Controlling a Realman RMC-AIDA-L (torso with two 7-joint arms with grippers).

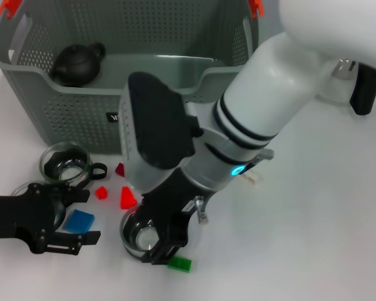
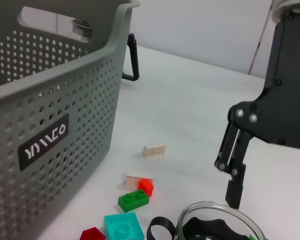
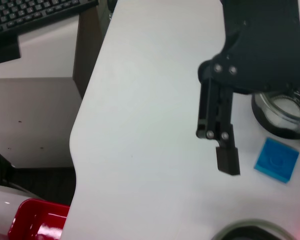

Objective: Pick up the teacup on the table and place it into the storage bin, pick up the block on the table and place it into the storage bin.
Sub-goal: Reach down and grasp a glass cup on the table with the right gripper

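Note:
The grey-green storage bin (image 1: pixel 81 119) stands at the back with a dark teapot (image 1: pixel 77 63) inside. A glass teacup (image 1: pixel 138 233) sits on the table near the front. My right gripper (image 1: pixel 155 241) is down over it, open, its fingers straddling the rim; the left wrist view shows that gripper (image 2: pixel 270 200) above the cup (image 2: pixel 215 220). At the front left my left gripper (image 1: pixel 93 216) lies low and open, with a blue block (image 1: pixel 79 220) between its fingers. The right wrist view shows the same block (image 3: pixel 276 159).
A second glass cup (image 1: pixel 64 162) stands before the bin, and a third (image 1: pixel 22 190) sits partly under my left arm. Red blocks (image 1: pixel 128 198) and a green block (image 1: pixel 179 264) lie scattered around the teacup. A black-handled object (image 1: pixel 363 88) is at the back right.

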